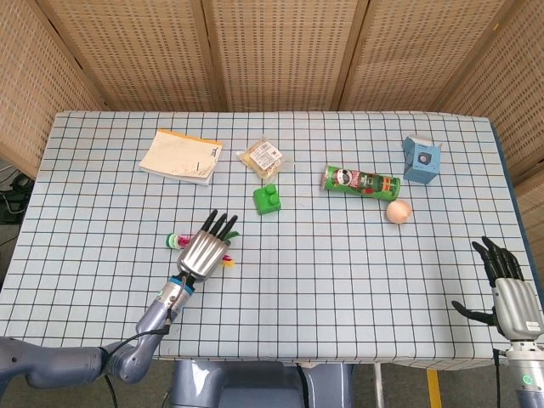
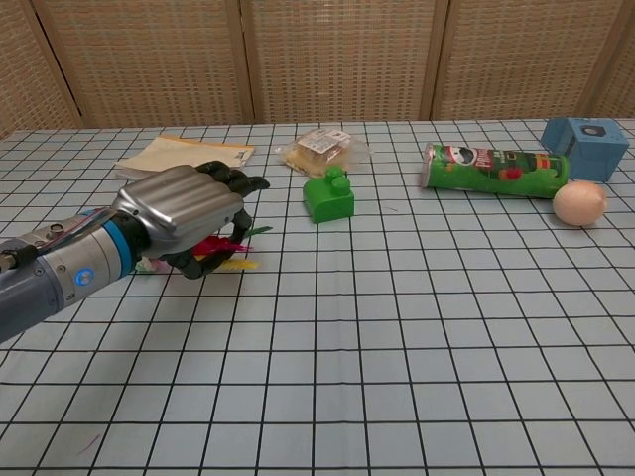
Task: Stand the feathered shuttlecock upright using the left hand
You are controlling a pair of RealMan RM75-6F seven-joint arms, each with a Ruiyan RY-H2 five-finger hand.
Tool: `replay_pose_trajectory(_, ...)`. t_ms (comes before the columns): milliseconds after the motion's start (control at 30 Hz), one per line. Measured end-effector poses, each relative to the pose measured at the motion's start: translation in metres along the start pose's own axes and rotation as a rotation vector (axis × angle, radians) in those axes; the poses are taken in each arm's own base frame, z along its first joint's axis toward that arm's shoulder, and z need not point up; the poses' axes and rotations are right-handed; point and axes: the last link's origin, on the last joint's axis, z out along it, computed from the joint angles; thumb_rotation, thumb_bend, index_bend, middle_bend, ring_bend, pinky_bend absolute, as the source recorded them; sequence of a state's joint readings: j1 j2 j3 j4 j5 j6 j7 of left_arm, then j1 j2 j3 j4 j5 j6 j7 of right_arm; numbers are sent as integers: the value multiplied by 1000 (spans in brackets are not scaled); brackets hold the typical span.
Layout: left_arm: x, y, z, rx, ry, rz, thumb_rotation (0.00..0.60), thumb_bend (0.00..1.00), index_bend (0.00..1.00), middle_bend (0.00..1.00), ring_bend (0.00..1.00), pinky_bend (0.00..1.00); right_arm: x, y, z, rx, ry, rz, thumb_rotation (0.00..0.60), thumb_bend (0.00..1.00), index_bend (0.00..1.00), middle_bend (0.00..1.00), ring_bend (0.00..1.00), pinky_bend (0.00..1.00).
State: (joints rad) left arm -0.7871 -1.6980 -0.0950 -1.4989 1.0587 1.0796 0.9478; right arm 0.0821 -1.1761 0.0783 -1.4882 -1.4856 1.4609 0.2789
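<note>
Silver left hand (image 2: 184, 210), black fingers (image 2: 238, 184). Under fingers: shuttlecock (image 2: 223, 255), red, yellow, green feathers. Beyond fingertips: green block (image 2: 328, 195). Tablecloth (image 2: 397, 327) pale blue, dark grid. Green can (image 2: 493, 168); blue box (image 2: 584, 135).

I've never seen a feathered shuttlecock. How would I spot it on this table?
Start at the checked tablecloth, near the robot's left hand. The feathered shuttlecock lies on its side under that hand's fingers, below the green toy block. Nothing else there has multicoloured feathers.

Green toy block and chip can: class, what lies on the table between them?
Nothing: only bare checked cloth separates the green toy block from the chip can, clearest in the head view.
</note>
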Motion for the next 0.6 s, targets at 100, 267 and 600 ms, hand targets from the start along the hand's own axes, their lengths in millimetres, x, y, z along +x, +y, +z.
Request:
replay_pose_trajectory(100,7,-6,-2,8,20,-2,600,589,651,0,0,0,0,0,0,1,1,1,600,61,60,0,0,0)
replay_pose_trajectory(267,21,-17,-6,23,57,-14,600,589,667,0,0,0,1,-1,0,1,2,2,600,62,59,0,0,0)
replay_pose_trajectory(600,40,-55,-22,74,106,-33,600,590,673,0,0,0,1,-2,-1,6,2,-1,600,61,60,0,0,0)
